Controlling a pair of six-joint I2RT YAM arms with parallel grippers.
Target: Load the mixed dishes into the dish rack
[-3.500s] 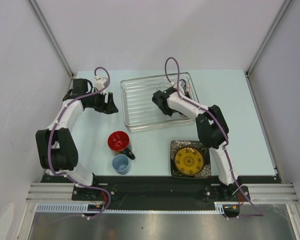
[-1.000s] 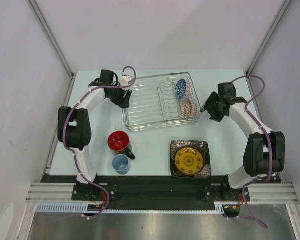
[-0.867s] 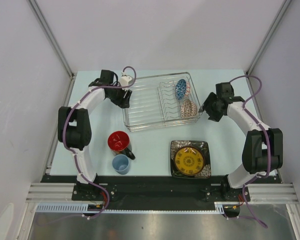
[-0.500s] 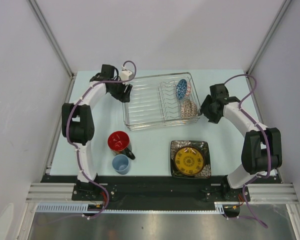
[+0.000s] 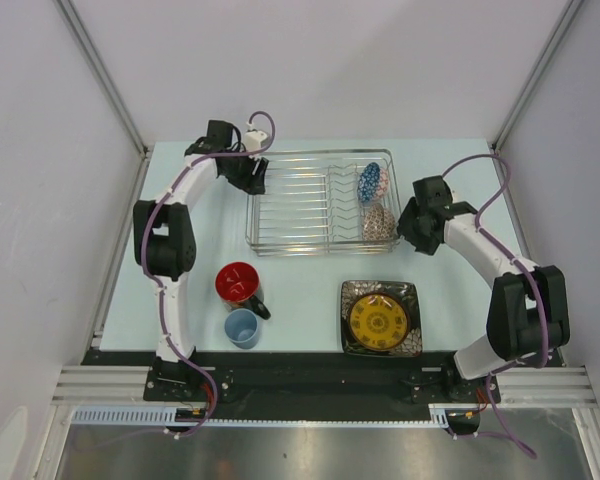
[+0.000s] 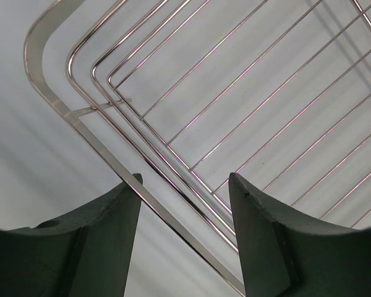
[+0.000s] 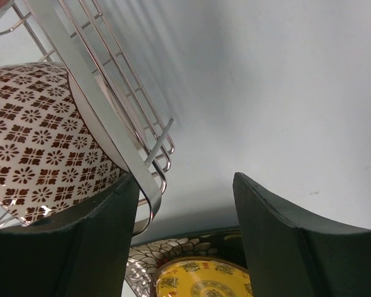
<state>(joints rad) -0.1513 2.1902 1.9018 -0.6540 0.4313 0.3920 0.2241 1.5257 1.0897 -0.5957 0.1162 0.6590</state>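
The silver wire dish rack (image 5: 315, 250) stands at the back middle of the table. The blue-patterned bowl (image 5: 370, 182) and the pinkish-beige bowl (image 5: 379, 222) stand on edge at its right end. My left gripper (image 5: 254, 178) is open at the rack's far-left corner, and the rim (image 6: 49, 93) runs between its jaws (image 6: 185, 207). My right gripper (image 5: 403, 222) is open at the rack's near-right corner (image 7: 151, 179), beside the beige bowl (image 7: 31, 136). The red-inside mug (image 5: 240, 284) and the light-blue cup (image 5: 242, 327) stand at the near left. The yellow plate (image 5: 379, 319) lies on the dark square plate (image 5: 352, 341).
The yellow plate (image 7: 198, 278) and the dark plate (image 7: 164, 250) show below the right fingers. White walls enclose the table on three sides. Both arm bases sit on the black rail at the near edge.
The rack has turned to sit squarer and a little right. My left gripper moved down to its far-left corner. My right gripper moved in closer to its near-right corner.
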